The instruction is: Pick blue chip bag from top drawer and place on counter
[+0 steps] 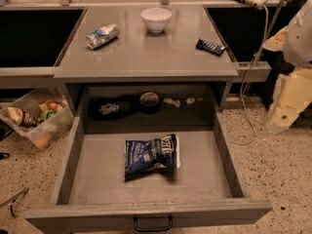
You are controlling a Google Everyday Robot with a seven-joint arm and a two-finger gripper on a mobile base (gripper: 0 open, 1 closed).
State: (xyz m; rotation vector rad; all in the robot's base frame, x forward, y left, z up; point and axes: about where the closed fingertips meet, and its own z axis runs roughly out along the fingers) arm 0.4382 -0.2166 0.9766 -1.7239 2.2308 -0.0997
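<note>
The blue chip bag (151, 156) lies flat on the grey floor of the open top drawer (97, 174), near its middle, lettering up. The drawer is pulled fully out, with its black handle (153, 224) at the bottom of the view. The counter (146, 52) is the grey tabletop above and behind the drawer. My gripper (284, 108) hangs at the right edge of the view, outside the drawer's right wall and well apart from the bag. It holds nothing that I can see.
On the counter stand a white bowl (156, 19), a crushed silver-blue can (103, 36) and a small dark blue bar wrapper (210, 47). Black recessed panels (36, 35) flank the counter. A clear bin of items (36, 118) sits on the floor at left. A cable (253, 82) hangs at right.
</note>
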